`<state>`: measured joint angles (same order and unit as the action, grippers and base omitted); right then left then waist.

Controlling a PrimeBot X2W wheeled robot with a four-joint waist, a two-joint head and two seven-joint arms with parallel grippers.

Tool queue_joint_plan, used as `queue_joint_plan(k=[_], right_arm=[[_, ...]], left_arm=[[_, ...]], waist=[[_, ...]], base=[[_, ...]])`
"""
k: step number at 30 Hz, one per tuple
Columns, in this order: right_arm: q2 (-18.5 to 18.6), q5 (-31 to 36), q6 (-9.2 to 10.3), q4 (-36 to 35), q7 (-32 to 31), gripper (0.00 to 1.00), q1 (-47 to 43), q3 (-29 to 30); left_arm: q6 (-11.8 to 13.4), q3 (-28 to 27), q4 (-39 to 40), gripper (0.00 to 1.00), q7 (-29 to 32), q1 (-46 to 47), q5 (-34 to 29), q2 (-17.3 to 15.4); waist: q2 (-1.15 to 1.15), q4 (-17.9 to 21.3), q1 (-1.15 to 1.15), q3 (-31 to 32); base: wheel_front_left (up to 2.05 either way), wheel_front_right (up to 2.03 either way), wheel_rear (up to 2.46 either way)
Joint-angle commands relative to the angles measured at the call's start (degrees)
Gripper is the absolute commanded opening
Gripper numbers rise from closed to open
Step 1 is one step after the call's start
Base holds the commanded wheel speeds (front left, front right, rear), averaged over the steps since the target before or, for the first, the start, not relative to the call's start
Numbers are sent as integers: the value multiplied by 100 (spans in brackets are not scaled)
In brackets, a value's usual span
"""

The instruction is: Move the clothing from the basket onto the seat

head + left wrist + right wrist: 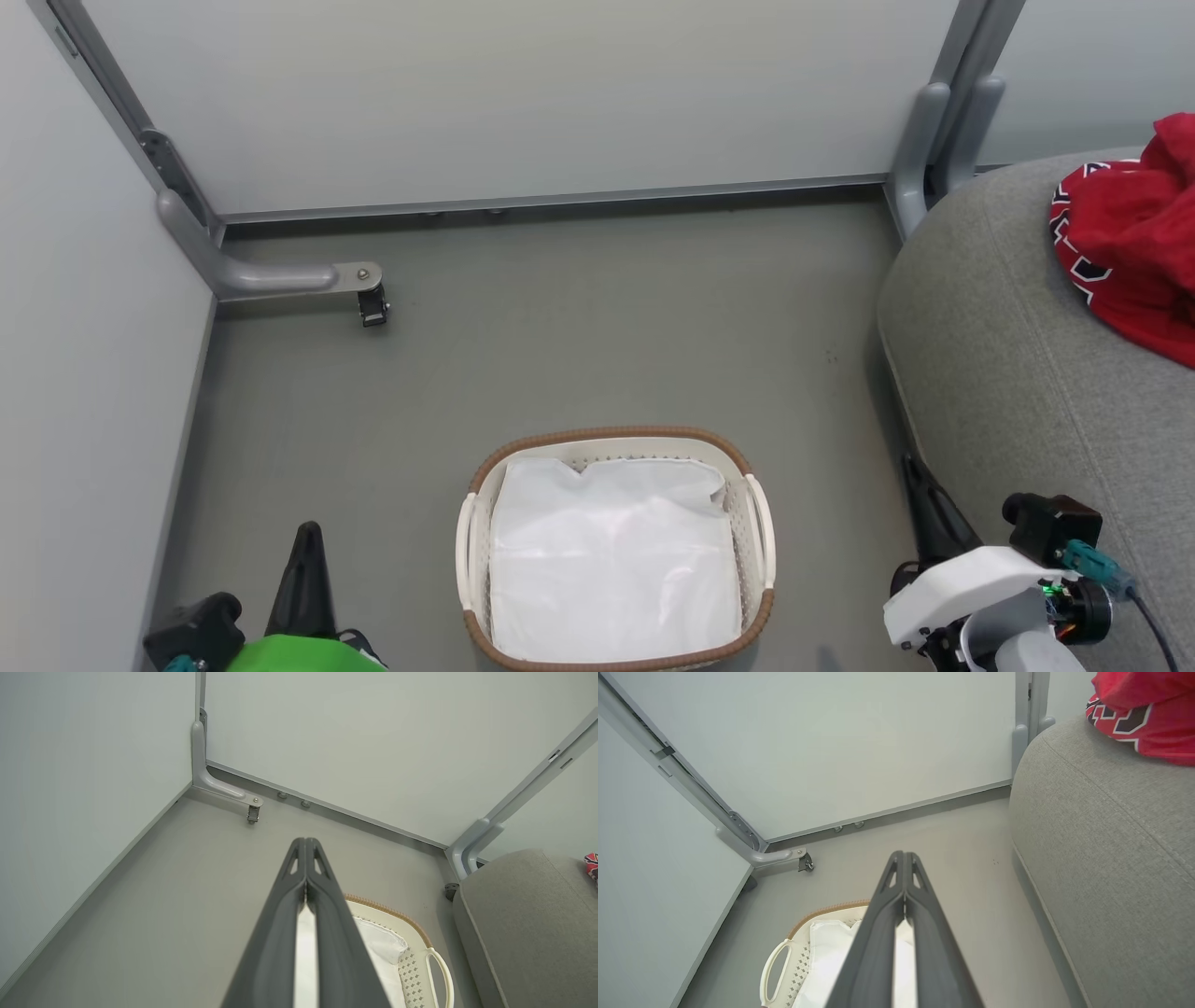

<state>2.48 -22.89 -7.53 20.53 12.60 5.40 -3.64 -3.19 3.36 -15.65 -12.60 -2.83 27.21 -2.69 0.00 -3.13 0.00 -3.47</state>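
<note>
Grey seat [1087,835], clothing [1150,718] atop, beyond right claw [903,856]

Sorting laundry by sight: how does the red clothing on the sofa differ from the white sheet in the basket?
The red clothing is bright red with black-and-white trim; the white sheet is plain white. The clothing lies bunched up on the grey sofa; the sheet lies nearly flat, lining the basket. Both are loose fabric.

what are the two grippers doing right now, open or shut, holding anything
left gripper: shut, holding nothing
right gripper: shut, holding nothing
</note>
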Motion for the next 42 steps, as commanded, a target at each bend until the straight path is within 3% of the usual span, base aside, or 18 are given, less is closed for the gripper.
queue_joint_plan(k=[1,42], right_arm=[[22,-247,1,-123,-48,0,75,54],[60,-3506,3,-395,-934,0,96,500]], left_arm=[[-47,-67,74,0,52,138,232,-17],[-243,-515,130,0,952,547,3273,-28]], waist=[[0,4,0,4],[0,113,0,119]], base=[[0,0,0],[0,0,0]])
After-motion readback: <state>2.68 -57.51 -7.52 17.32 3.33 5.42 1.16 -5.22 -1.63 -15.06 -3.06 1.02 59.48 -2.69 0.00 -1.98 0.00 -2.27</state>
